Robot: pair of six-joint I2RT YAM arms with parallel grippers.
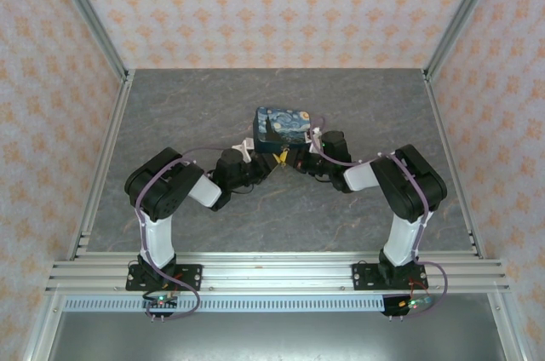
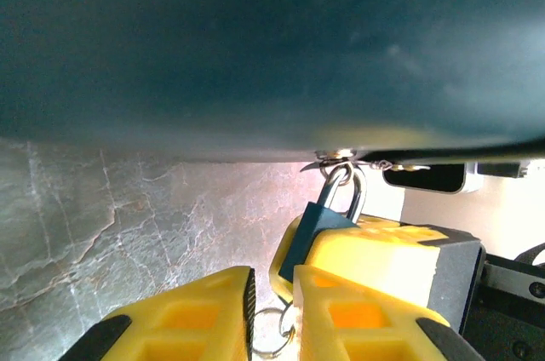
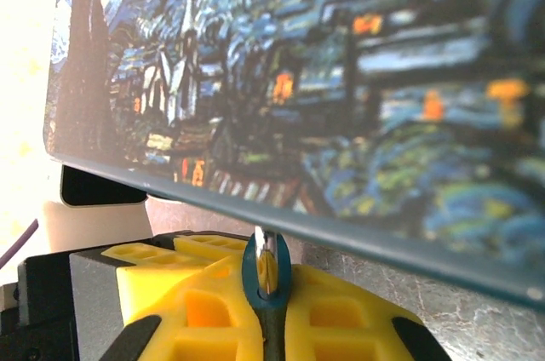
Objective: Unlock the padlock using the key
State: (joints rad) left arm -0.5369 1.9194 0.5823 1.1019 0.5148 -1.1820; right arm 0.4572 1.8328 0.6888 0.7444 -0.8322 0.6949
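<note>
The small dark blue padlock [image 2: 317,229] hangs by its silver shackle [image 2: 352,191] from the hasp on the front side of the painted box [image 1: 281,127]. My right gripper [image 3: 271,293] is shut on the padlock [image 3: 269,280], its yellow fingers [image 2: 383,250] clamping the body from both sides. My left gripper [image 2: 272,280] sits just below the lock, jaws a narrow gap apart, with a metal key ring [image 2: 271,331] in that gap. The key is hidden. Both grippers, left [image 1: 268,161] and right [image 1: 292,157], meet at the box's near side.
The box stands mid-table on the grey stone-patterned surface [image 1: 170,106], its front side [image 3: 341,225] close to both grippers. Aluminium frame rails [image 1: 102,165] and patterned walls enclose the table on three sides.
</note>
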